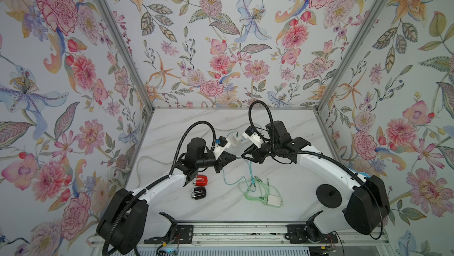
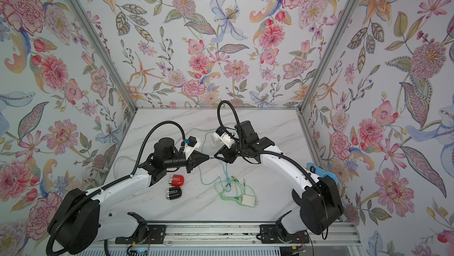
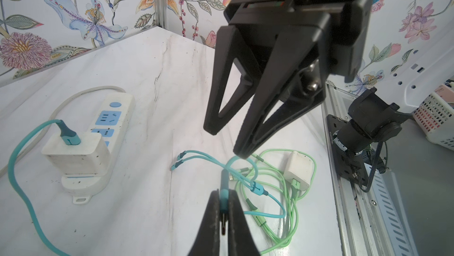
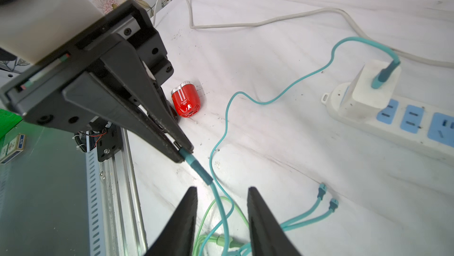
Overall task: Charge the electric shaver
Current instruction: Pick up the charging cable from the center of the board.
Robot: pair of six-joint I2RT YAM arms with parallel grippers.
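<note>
Left gripper (image 4: 183, 152) was clenched on the teal plug (image 4: 196, 166) above the middle of the table (image 1: 294, 131). The plug's cable ran to the white adapter (image 3: 76, 151) in the power strip (image 3: 111, 117) at twelve o'clock. Right gripper (image 4: 222, 200) faced it tip to tip, jaws parted, gripping nothing. I saw the red shaver (image 1: 201, 180) lying at eight o'clock from the plug, with the black shaver (image 1: 198, 192) just beside it.

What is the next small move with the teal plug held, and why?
Probably take over the plug with the right gripper. Its jaws stand open on nothing, while the left gripper is shut on the teal plug, so the cable end looks secured. The red shaver and black shaver lie untouched beside the left arm.
</note>
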